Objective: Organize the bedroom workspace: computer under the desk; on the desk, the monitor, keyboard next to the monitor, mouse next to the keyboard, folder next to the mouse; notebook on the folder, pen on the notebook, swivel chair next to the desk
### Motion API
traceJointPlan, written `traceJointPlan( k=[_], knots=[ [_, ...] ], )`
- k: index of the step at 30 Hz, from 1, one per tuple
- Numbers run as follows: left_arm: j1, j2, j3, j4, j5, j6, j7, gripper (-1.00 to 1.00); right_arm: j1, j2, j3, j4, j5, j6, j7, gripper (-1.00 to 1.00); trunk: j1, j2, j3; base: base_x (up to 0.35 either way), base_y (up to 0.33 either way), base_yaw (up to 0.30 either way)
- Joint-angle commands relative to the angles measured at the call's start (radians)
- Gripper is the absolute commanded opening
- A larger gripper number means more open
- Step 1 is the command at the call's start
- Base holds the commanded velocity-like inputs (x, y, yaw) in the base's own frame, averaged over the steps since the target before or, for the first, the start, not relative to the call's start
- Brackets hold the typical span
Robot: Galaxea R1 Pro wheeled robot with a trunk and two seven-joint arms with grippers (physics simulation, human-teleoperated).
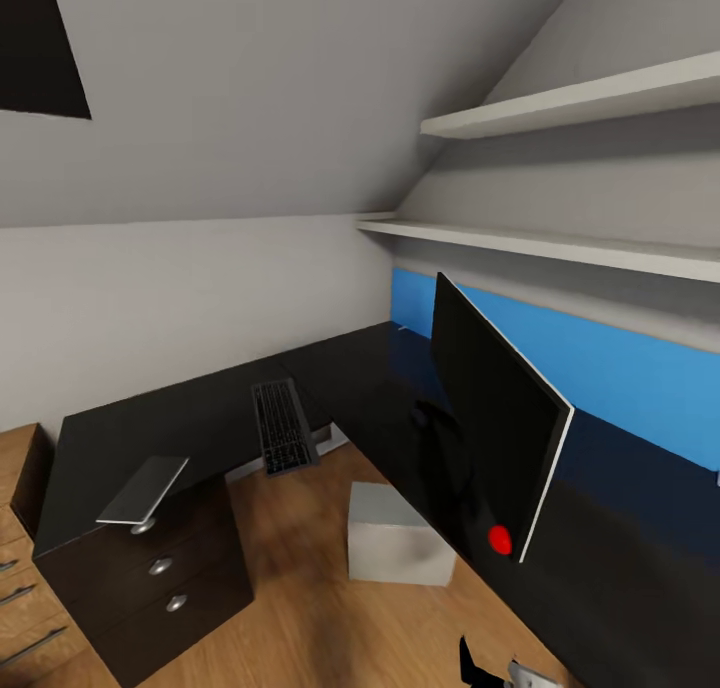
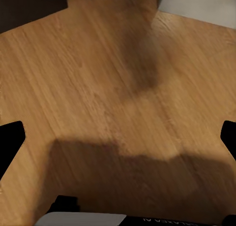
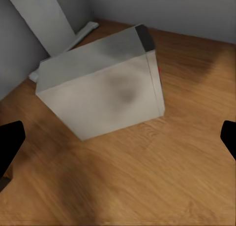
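The black monitor (image 1: 495, 438) with a white edge stands on the black corner desk (image 1: 200, 408), turned side-on, a red spot near its lower corner. A dark keyboard (image 1: 283, 426) lies on the desk with its near end over the edge. The grey computer box (image 1: 395, 536) sits on the wooden floor beside the desk's front edge. My right gripper (image 3: 118, 137) hangs open above the computer (image 3: 103, 83), nothing between its fingers. My left gripper (image 2: 118, 137) is open over bare wooden floor (image 2: 98, 78). A thin grey flat item (image 1: 143, 490) rests on the dark drawer unit.
A dark drawer unit (image 1: 150, 578) stands under the desk's left end, with a light wooden one (image 1: 20, 568) beside it. Two white shelves (image 1: 560, 108) and a blue wall panel (image 1: 620, 368) run above the desk. A sloped ceiling closes in overhead.
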Motion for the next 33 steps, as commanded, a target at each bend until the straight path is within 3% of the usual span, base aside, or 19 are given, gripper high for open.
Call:
traceJointPlan(
  k=[1,9,33],
  knots=[
    [0.000,0.001,-0.006,-0.001,0.010,-0.003,0.007,1.00,-0.001,0.000,-0.004,0.005,-0.009,-0.001,0.010,1.00,0.000,-0.001,-0.001,0.000,0.188,-0.003],
    [0.000,0.001,-0.006,-0.001,0.010,-0.002,0.006,1.00,-0.001,0.000,-0.004,0.013,-0.010,-0.002,0.010,1.00,0.000,-0.001,-0.001,0.000,0.286,-0.001],
    [0.000,0.001,-0.006,-0.001,0.010,-0.003,0.008,1.00,-0.001,0.002,-0.001,0.015,0.011,-0.008,0.010,1.00,0.000,-0.001,-0.001,0.000,0.009,0.000]
  ],
)
